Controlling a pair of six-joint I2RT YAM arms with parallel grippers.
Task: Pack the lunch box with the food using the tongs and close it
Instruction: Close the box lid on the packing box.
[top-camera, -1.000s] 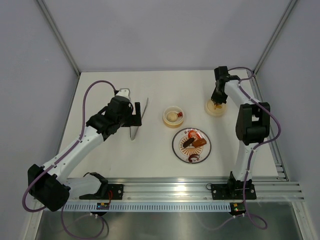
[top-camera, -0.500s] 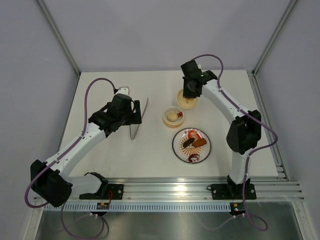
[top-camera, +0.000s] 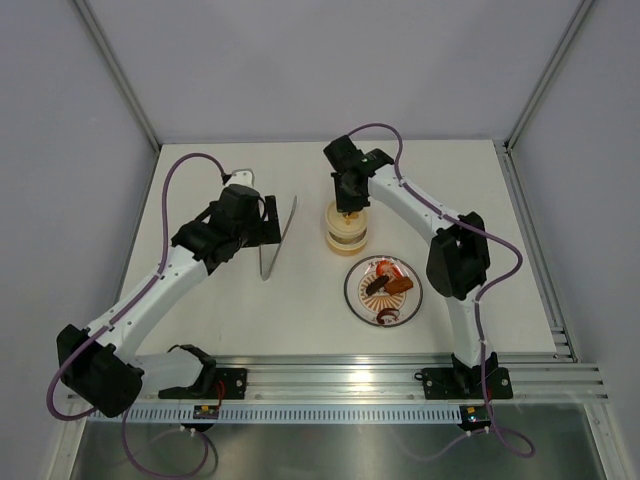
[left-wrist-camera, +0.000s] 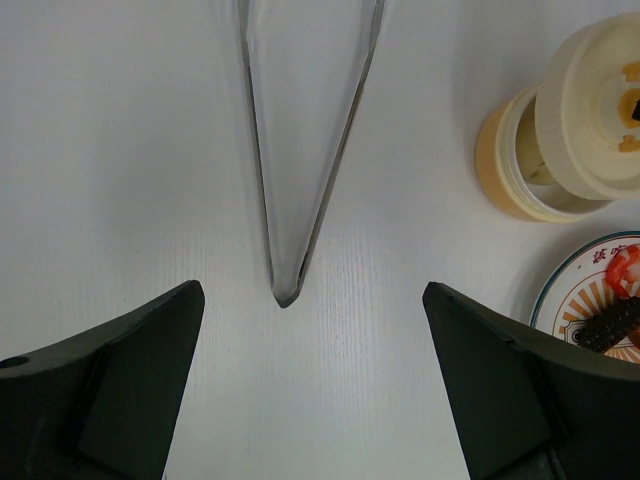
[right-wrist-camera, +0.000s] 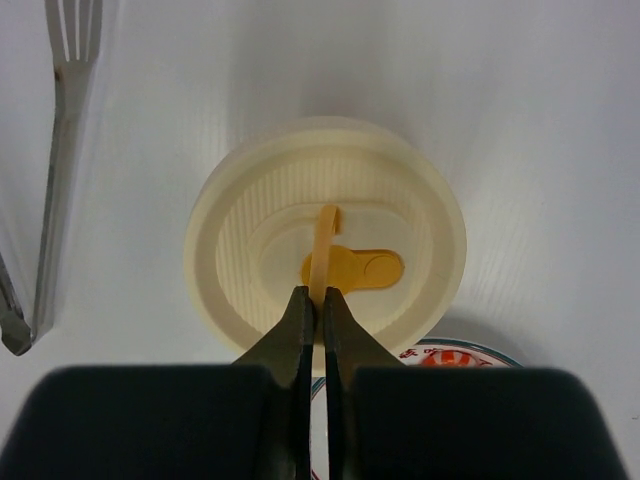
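Observation:
The cream lunch box (top-camera: 346, 240) (left-wrist-camera: 508, 170) stands beside the plate. Its round lid (top-camera: 346, 214) (right-wrist-camera: 325, 235) (left-wrist-camera: 600, 115) hangs just above it, covering most of the opening. My right gripper (top-camera: 347, 203) (right-wrist-camera: 314, 303) is shut on the lid's thin yellow strap handle (right-wrist-camera: 324, 240). The silver tongs (top-camera: 276, 238) (left-wrist-camera: 305, 170) (right-wrist-camera: 58, 150) lie flat on the table to the left. My left gripper (top-camera: 268, 226) (left-wrist-camera: 312, 370) hovers open over their joined end, touching nothing. Food pieces (top-camera: 388, 284) (left-wrist-camera: 612, 322) lie on the plate; the box's contents are partly hidden.
The patterned plate (top-camera: 351, 291) (left-wrist-camera: 551, 290) (right-wrist-camera: 455, 352) sits just in front of the lunch box. White table surface surrounds the tongs. Metal frame rails run along the table's sides and near edge.
My right arm has swung left from the far right of the table, carrying the lid to above the lunch box. My left arm has barely moved and stays open.

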